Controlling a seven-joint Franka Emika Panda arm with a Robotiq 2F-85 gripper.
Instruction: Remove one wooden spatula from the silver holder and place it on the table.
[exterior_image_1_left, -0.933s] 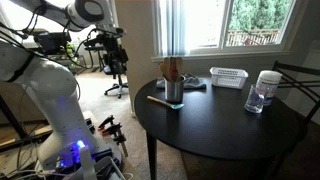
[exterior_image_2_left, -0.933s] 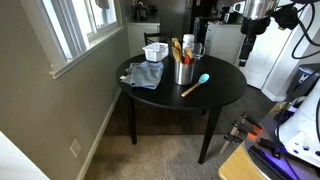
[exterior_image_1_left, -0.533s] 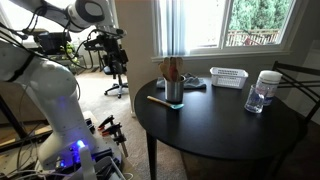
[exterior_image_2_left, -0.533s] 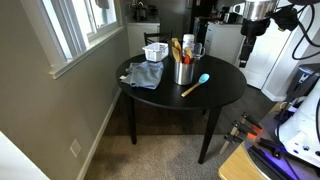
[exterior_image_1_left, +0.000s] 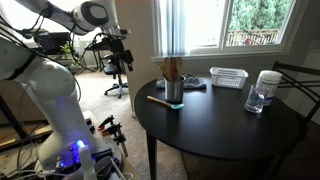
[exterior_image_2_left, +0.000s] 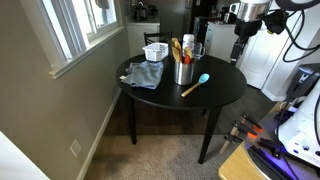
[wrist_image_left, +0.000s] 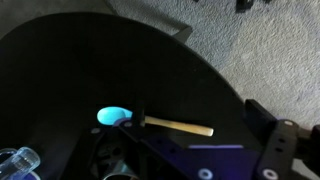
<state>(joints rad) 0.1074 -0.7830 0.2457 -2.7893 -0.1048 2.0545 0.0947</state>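
wooden spatula (exterior_image_2_left: 176, 49): pale, standing head-up in the silver holder (exterior_image_2_left: 183, 73), packed in with browner wooden utensils; number of utensils in the holder is unclear.
silver holder: 1, upright on the table (exterior_image_2_left: 226, 92), set in from the edges.
loose utensil (exterior_image_2_left: 195, 84): 1, wooden handle and teal head, flat on the table just beside the holder, toward the table edge.
cloth (exterior_image_2_left: 145, 74): 1, grey, crumpled, beside the holder.
white basket (exterior_image_1_left: 228, 77): 1, by the window-side edge.
clear water bottle (exterior_image_1_left: 257, 97): 1, well apart from the holder.
writing: too small to read.
gripper (exterior_image_2_left: 240, 47): in the air beyond the table edge, well apart from the holder; jaws fully open.
wrist view only: loose utensil seen from above, carpet past the table edge.
exterior views only: basket.
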